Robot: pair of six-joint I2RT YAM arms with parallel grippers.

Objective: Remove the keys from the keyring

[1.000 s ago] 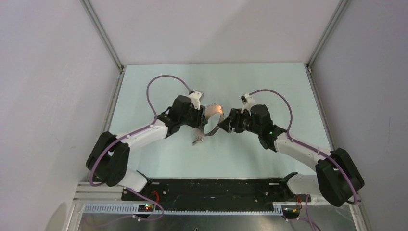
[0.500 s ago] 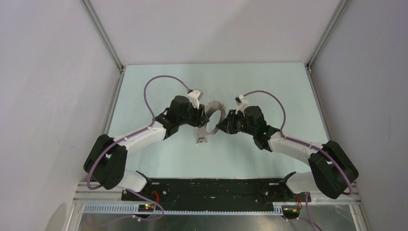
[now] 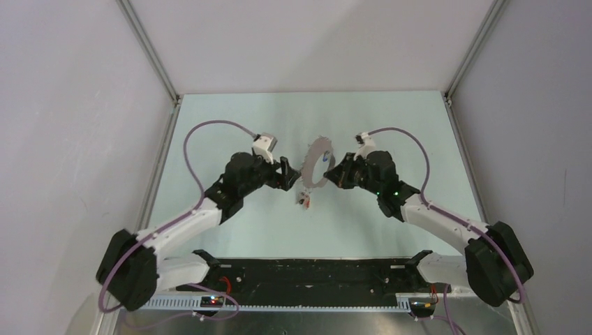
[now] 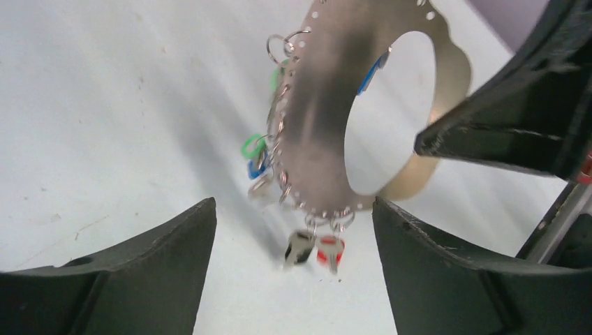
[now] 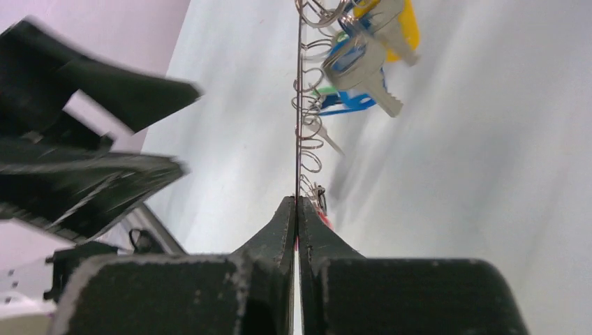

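The keyring (image 3: 308, 167) is a flat grey metal hoop with small holes round its rim, held upright above the table. My right gripper (image 3: 332, 172) is shut on its right edge; in the right wrist view the fingertips (image 5: 297, 202) pinch the hoop (image 5: 300, 105) edge-on. The keys (image 3: 305, 199) hang from small wire loops: green (image 4: 253, 146), blue (image 4: 255, 169), red (image 4: 330, 251) and a dark one (image 4: 299, 248), plus yellow (image 5: 405, 21) and blue (image 5: 349, 59). My left gripper (image 3: 290, 176) stands open just left of the hoop (image 4: 314, 125), touching nothing (image 4: 293, 206).
The pale green table (image 3: 230, 216) lies under both arms, with grey walls on three sides and metal frame posts (image 3: 150, 49) at the back corners. The right gripper's black finger (image 4: 502, 125) shows close at the right of the left wrist view.
My left gripper let go of the keyring, opened wide and moved up. My right gripper shut on the hoop's edge and now holds it alone, turned more upright.
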